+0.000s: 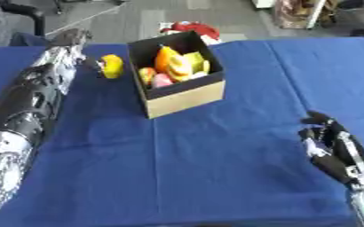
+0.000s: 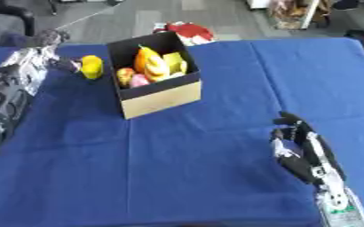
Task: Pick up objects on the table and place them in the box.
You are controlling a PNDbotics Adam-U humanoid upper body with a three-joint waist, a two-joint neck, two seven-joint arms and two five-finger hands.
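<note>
A cardboard box with a dark inside stands at the back middle of the blue table. It holds several toy fruits: an orange piece, yellow ones and a pink one. Just left of the box, a small yellow object hangs slightly above the cloth. My left hand reaches in from the left edge, its fingers pinching that object's left side. The hand's far side is hidden by my forearm. My right hand hovers open near the lower right corner, fingers up, holding nothing.
A blue cloth covers the table. A red and white thing lies beyond the far edge, behind the box. Chairs and shelving stand on the floor further back. My left forearm lies along the table's left side.
</note>
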